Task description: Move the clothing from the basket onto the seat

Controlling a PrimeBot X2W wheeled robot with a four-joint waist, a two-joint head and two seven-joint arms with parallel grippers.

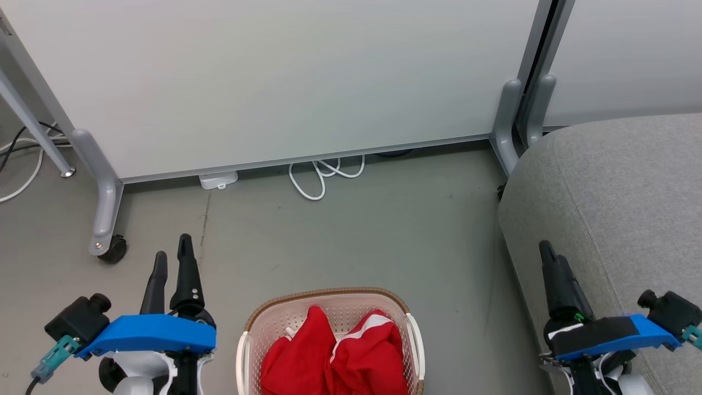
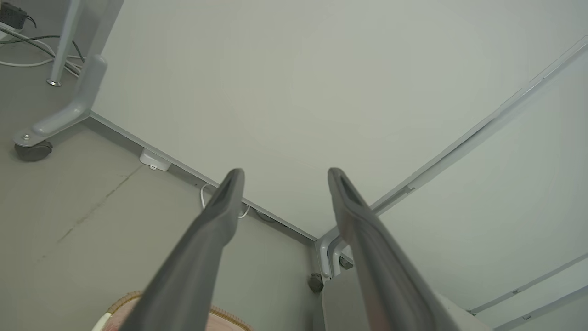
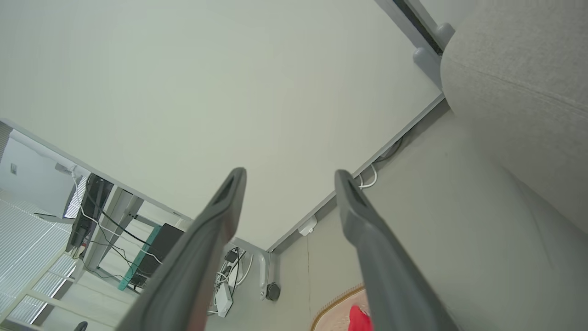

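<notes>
The cream basket (image 1: 248,336) with a brown rim stands on the floor at the bottom centre of the head view. Inside lies the red clothing (image 1: 334,356), a plain red piece beside one with white trim. The grey seat (image 1: 620,203) rises at the right. My left gripper (image 1: 173,253) is open left of the basket, fingers pointing up the view, nothing between them. My right gripper (image 1: 548,252) is over the seat's left edge; its fingers overlap here. In the wrist views, the left gripper (image 2: 285,174) and right gripper (image 3: 289,175) stand wide open and empty.
A pale partition wall (image 1: 274,77) on castor feet (image 1: 112,249) runs across the back. White cables (image 1: 321,175) and a small white box (image 1: 218,179) lie along its base. Grey floor (image 1: 356,236) stretches between wall and basket. More cables lie at the far left (image 1: 22,164).
</notes>
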